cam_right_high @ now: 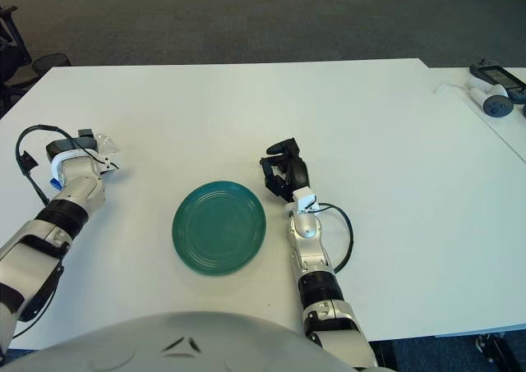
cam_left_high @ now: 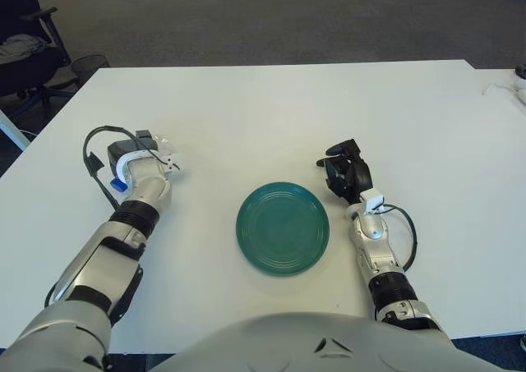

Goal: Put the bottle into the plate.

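Left hand (cam_left_high: 141,160) sits on the white table (cam_left_high: 271,109), well to the left of the green plate (cam_left_high: 283,228), with its back toward the camera. Its fingers are curled around a clear plastic bottle (cam_left_high: 161,149), of which only a crumpled see-through part shows at the upper right of the hand and a small blue bit, probably the cap, at the lower left by the wrist. A black cable (cam_left_high: 93,154) loops from the hand's left side down along the forearm. Whether the bottle touches the table under the hand cannot be told. The plate lies flat near the front edge of the table, between the two arms, and holds nothing. On the other side, the right hand (cam_left_high: 346,173) shows just beside the plate's upper right rim, its dark fingers loosely bent and holding nothing. At the far right edge of the table lie some small white and dark devices (cam_right_high: 491,89), well apart from everything else.
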You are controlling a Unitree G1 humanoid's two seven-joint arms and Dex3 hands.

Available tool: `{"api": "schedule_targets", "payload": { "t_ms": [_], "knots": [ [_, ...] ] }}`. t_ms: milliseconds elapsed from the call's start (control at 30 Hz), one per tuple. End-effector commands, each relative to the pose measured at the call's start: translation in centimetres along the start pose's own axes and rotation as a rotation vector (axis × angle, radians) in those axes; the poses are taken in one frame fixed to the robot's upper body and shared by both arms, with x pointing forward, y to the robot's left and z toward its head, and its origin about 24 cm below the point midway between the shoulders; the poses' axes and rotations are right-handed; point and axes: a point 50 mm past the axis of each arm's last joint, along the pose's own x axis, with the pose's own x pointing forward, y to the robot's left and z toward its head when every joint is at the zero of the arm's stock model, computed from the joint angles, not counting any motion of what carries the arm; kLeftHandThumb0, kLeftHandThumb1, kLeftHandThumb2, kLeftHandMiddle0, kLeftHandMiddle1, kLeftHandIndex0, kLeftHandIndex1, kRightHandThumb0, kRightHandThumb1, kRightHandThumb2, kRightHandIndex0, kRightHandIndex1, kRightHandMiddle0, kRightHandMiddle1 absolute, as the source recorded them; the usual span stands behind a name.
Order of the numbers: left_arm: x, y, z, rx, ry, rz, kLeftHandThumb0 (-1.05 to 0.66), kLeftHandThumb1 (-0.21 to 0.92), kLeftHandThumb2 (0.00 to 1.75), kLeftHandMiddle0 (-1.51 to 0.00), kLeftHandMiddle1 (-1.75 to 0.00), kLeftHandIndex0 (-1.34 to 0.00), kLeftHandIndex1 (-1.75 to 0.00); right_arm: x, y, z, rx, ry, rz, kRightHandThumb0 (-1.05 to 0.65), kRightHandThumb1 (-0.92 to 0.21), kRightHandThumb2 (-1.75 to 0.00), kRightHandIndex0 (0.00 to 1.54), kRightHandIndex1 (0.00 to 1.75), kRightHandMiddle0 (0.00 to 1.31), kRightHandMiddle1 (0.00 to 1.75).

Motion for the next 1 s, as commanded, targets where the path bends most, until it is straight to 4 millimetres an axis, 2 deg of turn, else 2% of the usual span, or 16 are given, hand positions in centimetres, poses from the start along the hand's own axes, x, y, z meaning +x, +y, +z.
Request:
{"api": "schedule_targets", "payload": {
  "t_ms": [0, 167, 400, 700, 900, 967],
  "knots": [
    [-1.8, -8.2, 1.2, 0.04, -0.055, -0.28, -0.46, 0.47, 1.0, -1.07, -1.75, -0.62, -1.58, -2.8, -0.4, -3.8, 0.002, 0.204, -0.016, -0.34, -0.92, -0.52, 0.39, 1.19, 0.18, 1.75],
    [-1.8, -8.9, 1.2, -0.018, -0.078, -0.234, -0.44, 0.47, 1.01, -1.08, -1.75, -0.59, -1.6, -2.8, -0.5, -3.8, 0.003, 0.207, -0.017, -0.34, -0.92, -0.52, 0.39, 1.19, 0.18, 1.75],
    [-1.8, -9.4, 1.2, -0.104, -0.096, -0.177, -0.43, 0.46, 1.11, -1.06, -1.75, -0.51, -1.73, -2.8, -0.5, -3.8, 0.005, 0.208, -0.015, -0.34, -0.92, -0.52, 0.39, 1.2, 0.18, 1.75],
    [-1.8, -9.4, 1.1, -0.229, -0.141, -0.044, -0.46, 0.37, 1.25, -1.09, -1.75, -0.57, -1.75, -2.8, -0.5, -3.8, -0.001, 0.206, -0.016, -0.34, -0.92, -0.52, 0.39, 1.2, 0.18, 1.75],
    [-1.9, -8.9, 1.0, -0.273, -0.192, 0.088, -0.44, 0.44, 1.12, -1.09, -1.75, -0.55, -1.69, -2.9, -0.5, -3.8, 0.001, 0.207, -0.016, -0.34, -0.92, -0.52, 0.4, 1.21, 0.19, 1.75],
    [-1.9, -8.7, 1.0, -0.29, -0.206, 0.128, -0.44, 0.43, 1.14, -1.08, -1.75, -0.55, -1.7, -2.9, -0.5, -3.8, 0.0, 0.207, -0.016, -0.34, -0.92, -0.52, 0.4, 1.21, 0.19, 1.75]
  ]
}}
